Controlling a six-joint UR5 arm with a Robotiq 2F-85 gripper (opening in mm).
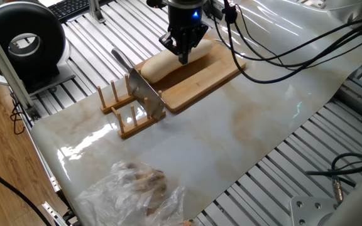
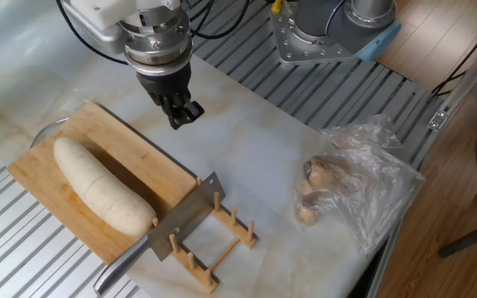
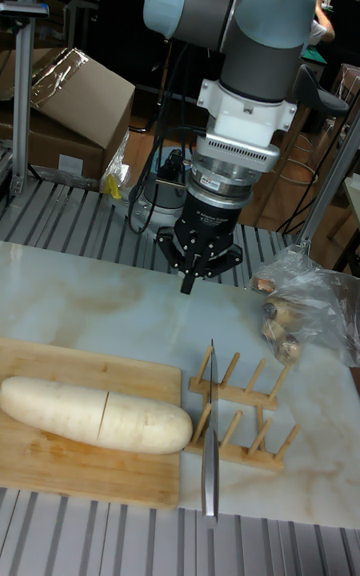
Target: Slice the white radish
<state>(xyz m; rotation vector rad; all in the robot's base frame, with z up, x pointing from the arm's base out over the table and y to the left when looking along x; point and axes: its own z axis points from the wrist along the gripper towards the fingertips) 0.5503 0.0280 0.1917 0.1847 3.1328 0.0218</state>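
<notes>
On the wooden board (image 2: 85, 194) lies the white radish (image 2: 102, 185), one thin cut line across it. It looks heavy, hard, smooth and ready to roll. Your gripper (image 2: 180, 116) hangs above the table with fingers pinched together, holding nothing. You could take the cleaver (image 2: 168, 228) by its handle in the rack (image 2: 214, 240)

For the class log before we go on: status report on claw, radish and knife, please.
Claw shut, empty, above the table beside the board. White radish on the cutting board, one cut line showing. Knife parked in the wooden rack. Nothing in the way.
</notes>
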